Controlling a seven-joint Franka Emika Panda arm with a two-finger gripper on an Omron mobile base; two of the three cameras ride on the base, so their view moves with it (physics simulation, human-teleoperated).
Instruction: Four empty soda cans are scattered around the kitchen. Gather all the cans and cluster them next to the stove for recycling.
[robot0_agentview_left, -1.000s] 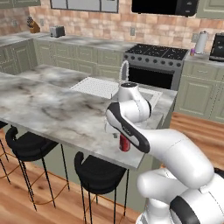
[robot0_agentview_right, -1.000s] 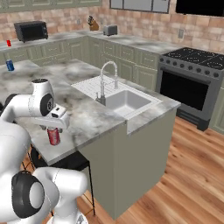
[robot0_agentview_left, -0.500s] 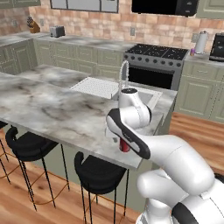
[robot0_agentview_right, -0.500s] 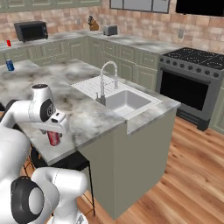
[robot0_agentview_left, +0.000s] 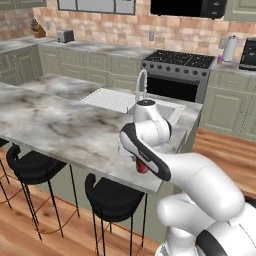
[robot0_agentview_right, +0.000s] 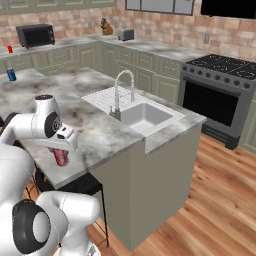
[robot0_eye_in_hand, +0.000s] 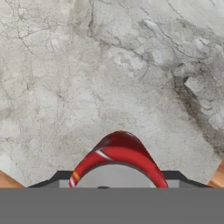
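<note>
With the gripper (robot0_agentview_right: 59, 154) down over a red soda can (robot0_agentview_right: 61, 157) near the island counter's (robot0_agentview_left: 60, 130) front edge, I can't tell whether its jaws have clamped — best squeeze squarely, lift straight, then carry toward the stove (robot0_agentview_right: 220, 75), clustered with the other cans.

Three soda cans show: one red can (robot0_agentview_right: 60, 157) at the island counter's (robot0_agentview_right: 100, 132) near edge, one blue can (robot0_agentview_right: 11, 74) on the island's far part and another red can (robot0_agentview_right: 10, 49) on the far counter. Three black stools (robot0_agentview_left: 112, 199), one stove (robot0_agentview_right: 220, 95), one sink (robot0_agentview_right: 142, 116).
</note>
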